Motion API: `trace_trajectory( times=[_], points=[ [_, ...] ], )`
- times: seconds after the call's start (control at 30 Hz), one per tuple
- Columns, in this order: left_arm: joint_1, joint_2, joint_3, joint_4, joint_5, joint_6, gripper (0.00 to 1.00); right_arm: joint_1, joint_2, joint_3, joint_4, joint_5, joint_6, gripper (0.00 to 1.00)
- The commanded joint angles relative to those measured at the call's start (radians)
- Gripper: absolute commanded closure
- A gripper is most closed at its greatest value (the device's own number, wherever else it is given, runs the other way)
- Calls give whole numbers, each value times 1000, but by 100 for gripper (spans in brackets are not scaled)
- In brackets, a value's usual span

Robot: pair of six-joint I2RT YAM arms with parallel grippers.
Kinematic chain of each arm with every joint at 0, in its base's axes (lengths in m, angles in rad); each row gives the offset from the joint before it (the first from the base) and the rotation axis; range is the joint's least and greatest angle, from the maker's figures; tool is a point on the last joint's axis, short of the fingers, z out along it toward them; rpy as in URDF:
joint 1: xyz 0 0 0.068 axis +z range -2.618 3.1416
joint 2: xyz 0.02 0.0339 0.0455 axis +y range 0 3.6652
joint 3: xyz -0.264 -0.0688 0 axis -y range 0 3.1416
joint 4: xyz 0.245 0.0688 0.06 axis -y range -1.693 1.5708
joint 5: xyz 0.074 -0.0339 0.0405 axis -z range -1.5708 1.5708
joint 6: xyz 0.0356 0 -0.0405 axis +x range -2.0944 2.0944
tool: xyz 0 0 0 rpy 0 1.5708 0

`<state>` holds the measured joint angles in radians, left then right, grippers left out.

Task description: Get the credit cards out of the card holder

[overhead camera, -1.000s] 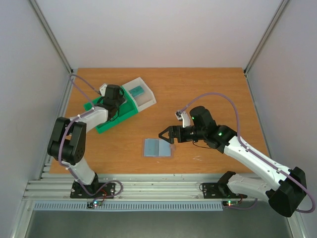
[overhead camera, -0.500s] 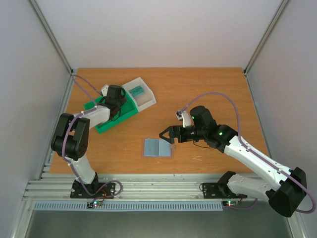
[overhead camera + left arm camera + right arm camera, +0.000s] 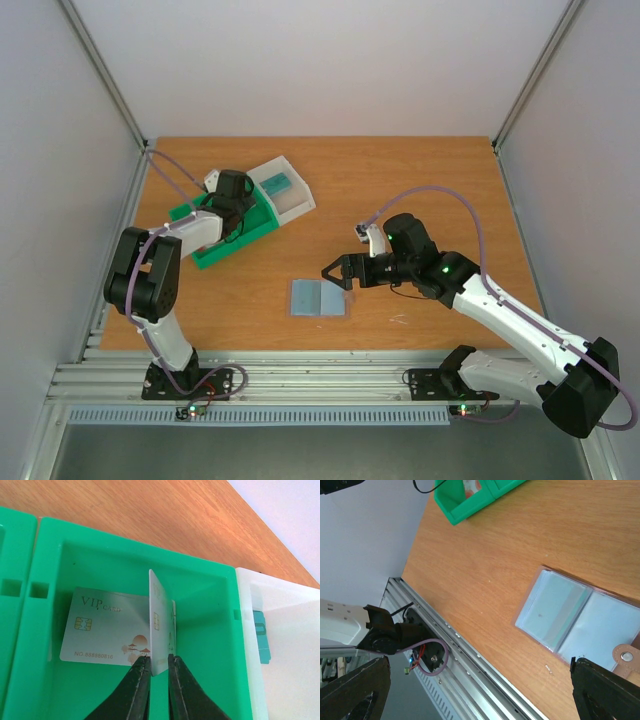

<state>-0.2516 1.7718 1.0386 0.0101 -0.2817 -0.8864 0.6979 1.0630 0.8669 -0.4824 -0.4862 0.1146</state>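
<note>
Card [image 3: 159, 630] stands edgewise, loose between the left jaws over the green tray [image 3: 210, 605], likely to settle onto another card [image 3: 105, 625], while right jaws gape near the card holder [image 3: 318, 298].

Top view looks down on the table [image 3: 420, 180]; close wrist views share its tray [image 3: 125, 545] and card holder [image 3: 580, 622].

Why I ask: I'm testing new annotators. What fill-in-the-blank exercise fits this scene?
1. The left tool has its fingers parted around an upright card inside the tray's ____ compartment.
2. The second card behind it is printed with the word ____.
3. The card holder lies ____ on the table, both panels showing.
4. The teal card sits in the tray's ____ compartment.
Missing words: green; VIP; open; white.
</note>
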Motion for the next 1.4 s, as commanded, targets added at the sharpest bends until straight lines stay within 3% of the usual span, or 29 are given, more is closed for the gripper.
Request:
trace_trajectory(
  times=[0.0,0.4,0.7,0.9,1.23,1.37],
  points=[
    [5,10,43,-1,-46,15,87,5,-7,18,3,0,-3,2],
    [5,-11,55,-60,-38,28,84,3,-9,19,-7,-6,-3,2],
    [5,-76,55,-134,-52,60,60,4,-23,18,-22,-12,11,2],
    [5,-135,63,-204,-15,134,50,4,-54,6,-30,-3,35,2],
    [6,-300,64,-462,339,339,32,4,-30,-19,-70,49,109,2],
    [5,-342,15,-531,553,369,34,5,16,-35,-24,-8,134,7]
  ],
)
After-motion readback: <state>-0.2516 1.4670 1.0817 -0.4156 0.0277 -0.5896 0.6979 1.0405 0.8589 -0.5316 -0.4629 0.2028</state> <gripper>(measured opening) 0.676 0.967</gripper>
